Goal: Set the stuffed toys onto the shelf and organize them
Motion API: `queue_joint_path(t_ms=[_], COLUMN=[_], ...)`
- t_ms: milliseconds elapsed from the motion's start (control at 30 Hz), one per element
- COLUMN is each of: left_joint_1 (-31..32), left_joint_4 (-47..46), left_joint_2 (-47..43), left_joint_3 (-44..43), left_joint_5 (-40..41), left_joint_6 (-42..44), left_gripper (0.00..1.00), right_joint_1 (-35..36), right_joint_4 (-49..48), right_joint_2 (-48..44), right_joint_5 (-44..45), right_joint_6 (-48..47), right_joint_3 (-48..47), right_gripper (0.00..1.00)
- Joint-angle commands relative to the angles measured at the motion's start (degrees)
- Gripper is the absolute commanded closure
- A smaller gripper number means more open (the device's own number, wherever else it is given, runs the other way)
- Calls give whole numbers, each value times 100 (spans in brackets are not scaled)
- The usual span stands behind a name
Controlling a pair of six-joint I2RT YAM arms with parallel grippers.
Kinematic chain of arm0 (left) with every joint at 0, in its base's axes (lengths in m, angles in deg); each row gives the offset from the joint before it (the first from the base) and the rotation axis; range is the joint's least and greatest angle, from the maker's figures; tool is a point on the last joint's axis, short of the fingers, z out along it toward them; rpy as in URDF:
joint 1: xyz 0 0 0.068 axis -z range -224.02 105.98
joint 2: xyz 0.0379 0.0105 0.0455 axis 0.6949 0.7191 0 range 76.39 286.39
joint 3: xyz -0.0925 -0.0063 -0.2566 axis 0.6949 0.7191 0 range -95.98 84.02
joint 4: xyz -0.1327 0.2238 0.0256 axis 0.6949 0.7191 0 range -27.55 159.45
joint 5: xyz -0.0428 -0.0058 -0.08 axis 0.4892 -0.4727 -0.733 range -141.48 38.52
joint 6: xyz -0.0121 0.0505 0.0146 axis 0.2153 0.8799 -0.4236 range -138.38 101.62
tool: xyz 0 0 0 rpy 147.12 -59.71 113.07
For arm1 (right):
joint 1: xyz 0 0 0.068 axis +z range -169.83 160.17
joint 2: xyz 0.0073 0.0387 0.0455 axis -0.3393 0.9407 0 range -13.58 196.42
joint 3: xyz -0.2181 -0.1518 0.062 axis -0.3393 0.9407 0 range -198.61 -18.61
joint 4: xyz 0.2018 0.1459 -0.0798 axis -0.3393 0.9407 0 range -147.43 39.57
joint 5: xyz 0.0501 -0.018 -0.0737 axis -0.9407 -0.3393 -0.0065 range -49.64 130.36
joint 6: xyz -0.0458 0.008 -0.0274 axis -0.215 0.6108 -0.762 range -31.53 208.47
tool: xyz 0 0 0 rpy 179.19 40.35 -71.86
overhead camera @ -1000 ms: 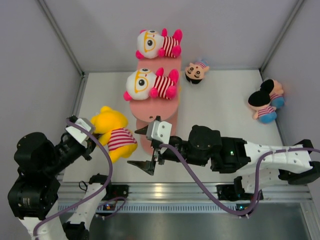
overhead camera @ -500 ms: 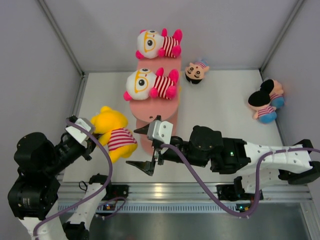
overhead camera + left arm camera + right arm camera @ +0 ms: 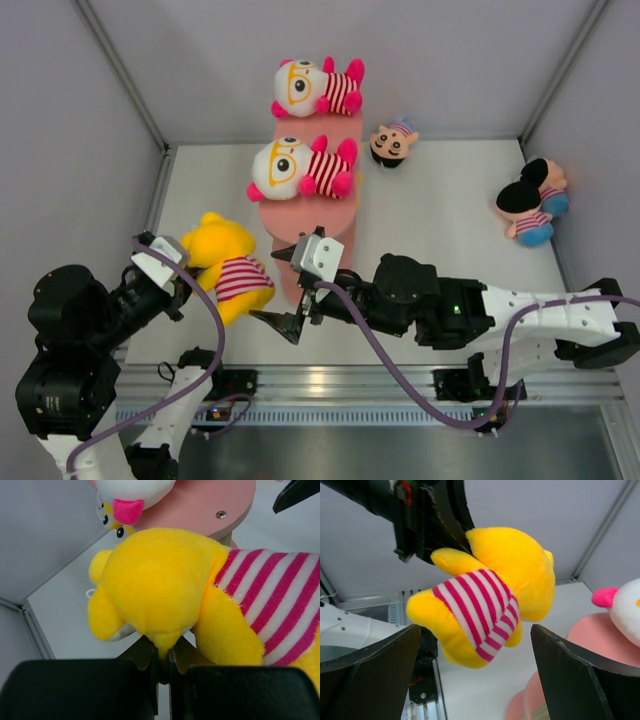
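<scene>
White table, grey walls. From above, the shelf stands mid-table with a glasses doll on its top tier and a second doll on the tier below. A black-haired doll and a mouse-eared pair lie loose on the table. The left gripper holds the bear just left of the shelf. Over the last second the right gripper has hardly moved.

On the left wrist, my jaws are clenched on a fold of yellow plush. The bear hangs off the table, beside the shelf's rim.

On the right wrist, the bear sits between my spread fingers. They are fully released and touch nothing.

I read that as a handover setting up. The bear is not shelved yet, and three toys remain loose.
</scene>
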Motion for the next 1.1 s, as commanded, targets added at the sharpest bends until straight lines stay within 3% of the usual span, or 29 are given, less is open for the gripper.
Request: queue_joint_path(t_ms=[0,500,667,767,800,833,900,933,1033,1067], left_joint_1=[-22,-31,-22,-31,-31,-31,-22,-22,-22,-22], left_joint_4=[-269,-269,-269,-277,-269,-269,-269,-277,-269,-269], left_joint_2=[-82,-82,-73,-82,-82,-82,-82,-82,-108,-134], left_joint_3=[-157,-157,-165,-165,-157,-165,-165,-157,-139,-122], left_joint_5=[-23,-164,-208,-252,-243,-234,-199,-173,-7,46], left_joint_6=[-117,-125,-134,-152,-143,-143,-134,-126,-73,-55], left_gripper=[100,100,100,100,100,100,100,100,100,95], right_joint_1=[98,106,98,98,98,106,98,106,98,106], right_joint_4=[-460,-742,-944,-1014,-1032,-1032,-1023,-988,-804,-803], right_joint_2=[7,402,447,482,490,491,456,394,149,69], right_joint_5=[793,1058,1295,1401,1401,1410,1401,1401,1191,1007], right_joint_6=[100,-515,-577,-586,-586,-568,-463,-411,-103,106], right_joint_3=[169,117,116,116,116,125,134,151,143,143], right_gripper=[8,8,14,28,37,59,83,100,100,100])
